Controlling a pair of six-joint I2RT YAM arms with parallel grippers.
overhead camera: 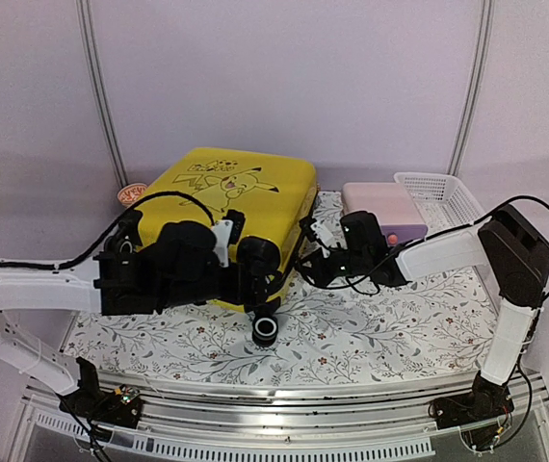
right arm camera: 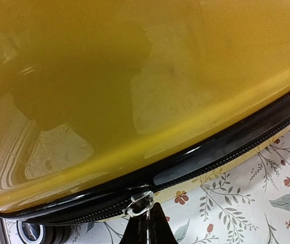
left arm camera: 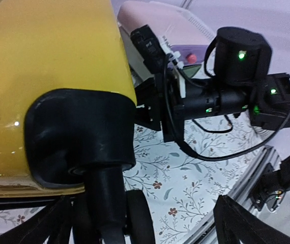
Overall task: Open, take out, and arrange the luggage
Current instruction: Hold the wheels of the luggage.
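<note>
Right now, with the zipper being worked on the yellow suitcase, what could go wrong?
The right hand pinches only the tip of the small zipper pull, so it may slip free. The left hand stands open by the wheel corner, not gripping the luggage, so a tug could slide it.

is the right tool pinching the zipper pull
Yes, the right tool is closed on the silver zipper pull at the suitcase seam.
</note>
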